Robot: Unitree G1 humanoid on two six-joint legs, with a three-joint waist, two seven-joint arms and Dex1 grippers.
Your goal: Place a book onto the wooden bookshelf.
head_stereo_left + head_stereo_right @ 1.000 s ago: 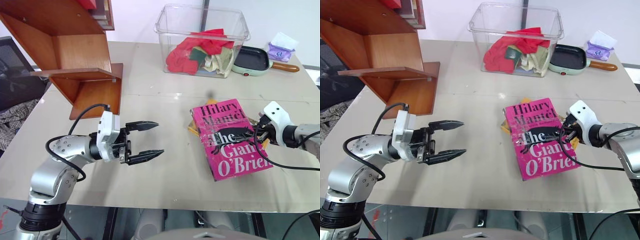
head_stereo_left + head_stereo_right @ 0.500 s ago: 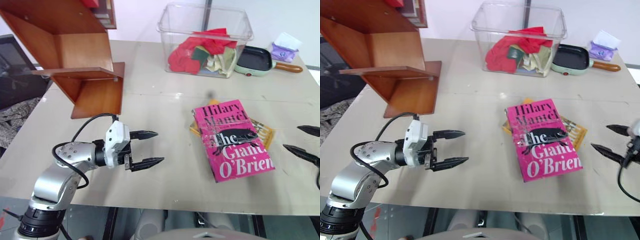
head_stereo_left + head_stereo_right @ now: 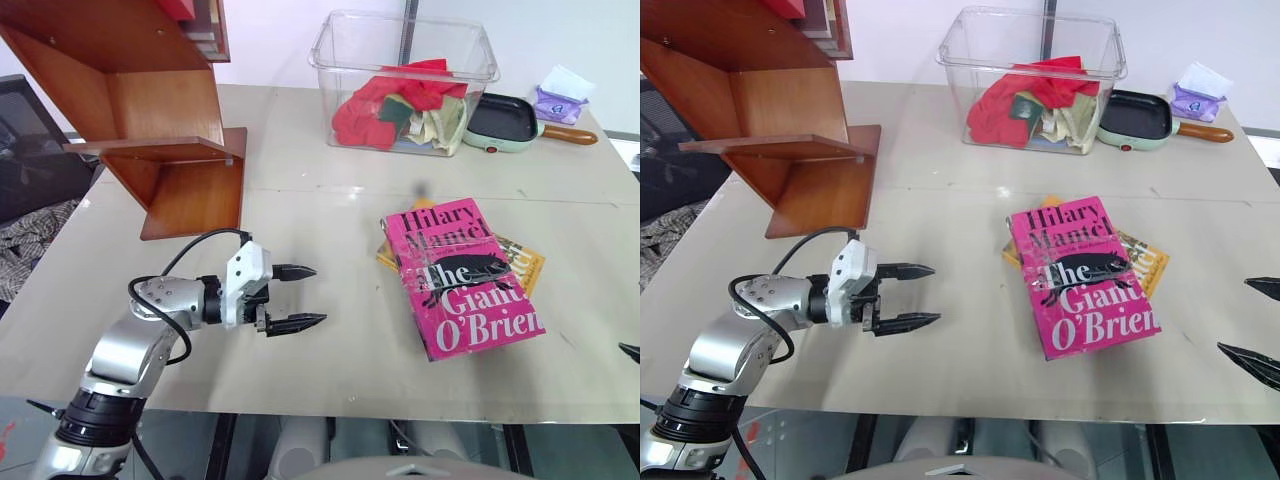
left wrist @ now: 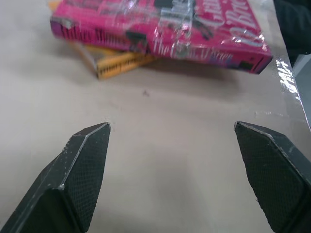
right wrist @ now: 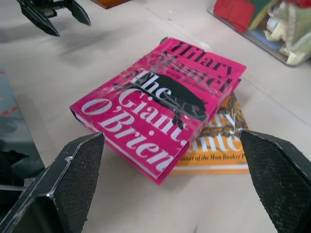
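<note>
Pink book (image 3: 463,276) flat on table (image 3: 330,200), well apart from gaping left claw (image 3: 296,297)

I'm looking at what seems a lab or test room: a bare beige table (image 3: 300,190) against a plain white wall (image 3: 270,40). Unrelated props sit together on it: a plastic bin of cloths (image 3: 405,85), a small frying pan (image 3: 505,120), a wooden shelf (image 3: 150,110).

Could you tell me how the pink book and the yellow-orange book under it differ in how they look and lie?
The pink book lies on top with its whole cover showing; the yellow-orange book lies underneath, with just a corner and an edge sticking out. The pink book looks thick; the yellow-orange book looks thinner. The pink book lies askew across the yellow-orange book. Both lie flat on the table, apart from either gripper.
</note>
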